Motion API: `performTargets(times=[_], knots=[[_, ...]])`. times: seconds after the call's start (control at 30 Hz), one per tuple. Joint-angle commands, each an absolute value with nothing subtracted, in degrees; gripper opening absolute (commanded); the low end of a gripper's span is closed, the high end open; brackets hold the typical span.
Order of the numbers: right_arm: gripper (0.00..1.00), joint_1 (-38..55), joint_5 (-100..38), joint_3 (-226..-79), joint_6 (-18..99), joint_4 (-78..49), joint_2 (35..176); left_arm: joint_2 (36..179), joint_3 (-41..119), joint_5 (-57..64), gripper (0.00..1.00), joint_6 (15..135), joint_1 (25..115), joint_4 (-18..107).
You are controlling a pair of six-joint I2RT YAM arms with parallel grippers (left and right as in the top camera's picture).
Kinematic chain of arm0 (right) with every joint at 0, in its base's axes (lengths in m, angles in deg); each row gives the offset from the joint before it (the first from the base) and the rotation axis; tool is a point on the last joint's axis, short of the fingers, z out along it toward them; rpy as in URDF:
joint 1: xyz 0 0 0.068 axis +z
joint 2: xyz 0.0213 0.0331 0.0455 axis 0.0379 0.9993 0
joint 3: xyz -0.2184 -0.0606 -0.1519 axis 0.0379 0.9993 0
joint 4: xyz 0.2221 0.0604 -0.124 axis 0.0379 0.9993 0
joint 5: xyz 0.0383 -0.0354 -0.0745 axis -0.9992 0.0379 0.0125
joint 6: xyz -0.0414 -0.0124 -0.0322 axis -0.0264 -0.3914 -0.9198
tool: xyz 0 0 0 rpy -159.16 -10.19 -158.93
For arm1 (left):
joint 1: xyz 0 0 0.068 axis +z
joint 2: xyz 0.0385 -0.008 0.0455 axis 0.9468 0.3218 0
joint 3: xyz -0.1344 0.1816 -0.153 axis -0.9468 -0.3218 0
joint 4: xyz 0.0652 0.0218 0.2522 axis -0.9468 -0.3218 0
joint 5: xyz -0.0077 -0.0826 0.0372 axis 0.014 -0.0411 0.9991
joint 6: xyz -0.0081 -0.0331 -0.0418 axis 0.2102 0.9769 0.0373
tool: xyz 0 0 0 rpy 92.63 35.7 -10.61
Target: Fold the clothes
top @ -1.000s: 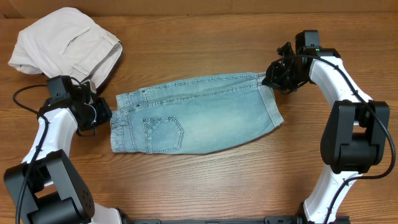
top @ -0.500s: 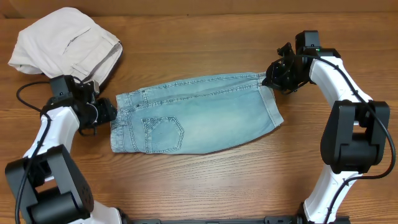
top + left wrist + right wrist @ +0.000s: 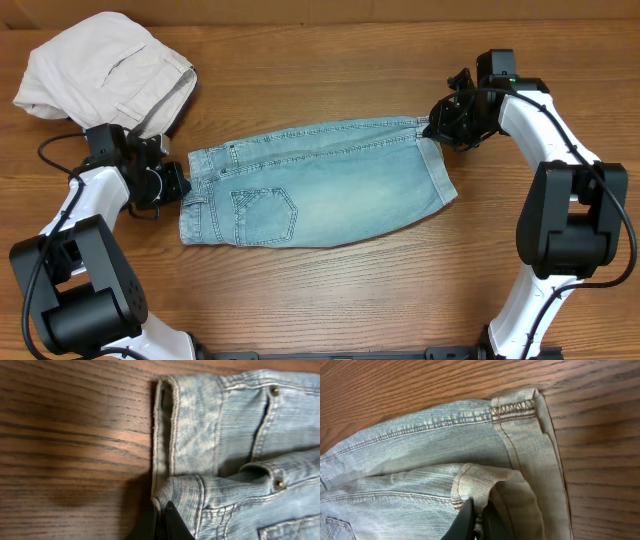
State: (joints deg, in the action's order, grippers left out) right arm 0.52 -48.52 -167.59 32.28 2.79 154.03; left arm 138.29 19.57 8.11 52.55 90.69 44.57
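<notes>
The main risk is a shallow bite. Each tool holds only a small pucker at an edge of the jeans (image 3: 315,185), and denim is heavy and stiff. If the arms lift or swing fast, the cloth could slide out, or only 1 layer could come up while the lower ones stay on the bench (image 3: 330,290), leaving a skewed fold. A second risk is uneven travel: if 1 arm leads the other, the stack will twist and the edges will not line up. On the left, the arm works near the khakis (image 3: 105,75), so a wide sweep could snag or drag them.

The left tool (image 3: 167,520) sits at the waistband end. Its dark fingers look pressed together with a raised fold of waistband over them, though little of them shows. The right tool (image 3: 477,517) is at the far corner of the opposite end, its 2 fingers pinching a lifted flap just inside the stitched hem.

The jeans lie flat in the middle of the bench between the 2 tools, as a short, wide bundle that seems folded over already. They are pale, faded blue, waistband to the left, with 1 stitched back pocket facing up, rivets and a belt loop showing. The surface is fairly smooth, with slight ridges at both pinch points.
</notes>
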Motion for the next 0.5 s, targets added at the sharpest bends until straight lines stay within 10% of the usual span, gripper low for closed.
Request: performTargets(times=[0.0,0.47], knots=[[0.04,-0.85,-48.01,-168.45,32.67,3.21,149.96,134.86,23.48,5.33,0.04,51.87,90.34,41.62],[0.04,-3.63,-46.53,-168.43,32.67,-2.8,141.79,129.35,26.91,5.96,0.04,55.78,89.95,41.14]])
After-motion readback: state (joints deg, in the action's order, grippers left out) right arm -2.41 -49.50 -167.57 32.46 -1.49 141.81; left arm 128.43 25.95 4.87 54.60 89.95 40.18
